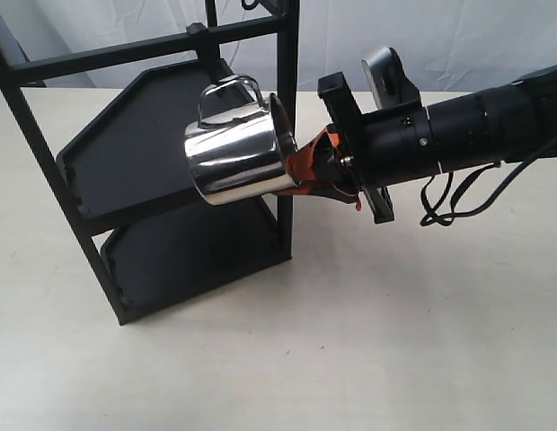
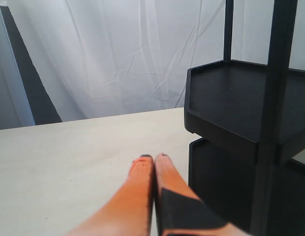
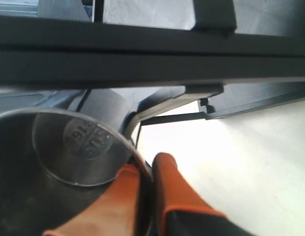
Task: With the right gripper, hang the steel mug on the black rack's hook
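A staged lab or test setup: a plain pale table (image 1: 350, 341), a white cloth backdrop (image 2: 118, 59) draped behind, and one bare black rack (image 1: 171, 180).

right gripper (image 1: 320, 172): bright orange fingers with black patches near their bases, seen just beside the black rack (image 1: 171, 153)
right fingers (image 3: 169, 189): smooth orange, rounded at the tips, a dark pad with an orange edge lower down
right arm housing: bulky matte black cylinder in ringed sections, small silver screws on its side
bracket (image 1: 386, 76): silver-grey, rounded, on top of the housing, next to a black square block
cable (image 1: 454, 193): thin, black, looping under the housing
black plate: flat, below the orange fingers
left gripper (image 2: 153, 158): two orange fingers, tips dark-edged
its right finger (image 2: 179, 196): carries a black angular pad
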Motion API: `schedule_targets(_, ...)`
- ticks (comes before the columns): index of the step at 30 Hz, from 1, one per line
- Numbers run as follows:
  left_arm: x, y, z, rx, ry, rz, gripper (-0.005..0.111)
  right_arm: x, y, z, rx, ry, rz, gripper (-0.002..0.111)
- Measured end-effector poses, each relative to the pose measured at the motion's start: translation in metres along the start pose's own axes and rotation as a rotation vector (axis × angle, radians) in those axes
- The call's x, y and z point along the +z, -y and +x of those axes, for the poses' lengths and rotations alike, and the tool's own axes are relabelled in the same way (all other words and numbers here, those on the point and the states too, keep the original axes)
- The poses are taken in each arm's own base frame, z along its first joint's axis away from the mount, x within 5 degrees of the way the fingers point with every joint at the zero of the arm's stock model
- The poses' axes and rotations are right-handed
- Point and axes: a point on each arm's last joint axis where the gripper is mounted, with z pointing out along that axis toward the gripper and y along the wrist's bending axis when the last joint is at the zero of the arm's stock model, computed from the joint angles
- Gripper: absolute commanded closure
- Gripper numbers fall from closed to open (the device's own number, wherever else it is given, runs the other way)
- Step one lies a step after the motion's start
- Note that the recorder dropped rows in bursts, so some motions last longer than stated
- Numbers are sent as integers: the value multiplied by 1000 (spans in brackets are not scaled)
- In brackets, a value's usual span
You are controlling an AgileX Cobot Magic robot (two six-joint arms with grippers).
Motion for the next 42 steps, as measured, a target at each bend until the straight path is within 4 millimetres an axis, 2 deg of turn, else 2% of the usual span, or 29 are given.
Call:
schedule_targets(3,0,0,0,0,0,0,105,1,4,-1,-1,7,23,56)
schedule_targets(4,0,0,0,0,0,0,105,1,4,-1,-4,6,28,50)
schedule_targets(6,0,0,0,0,0,0,105,2,7,-2,-7,8,45,45)
schedule_targets(14,0,0,0,0,0,0,105,1,8,-1,-21,-2,65,46)
schedule_targets(32,0,0,0,0,0,0,105,-22,-25,9,-172,74,87,47)
schedule_targets(34,0,0,0,0,0,0,105,-27,-29,12,-196,90,111,51)
schedule_targets(37,0,0,0,0,0,0,105,-38,-38,17,-246,136,174,67)
schedule_targets(39,0,0,0,0,0,0,105,-49,-46,21,-298,192,227,80)
schedule_targets(40,0,0,0,0,0,0,105,-56,-50,23,-331,223,262,92)
schedule_targets(42,0,0,0,0,0,0,105,-75,-64,34,-407,302,337,109)
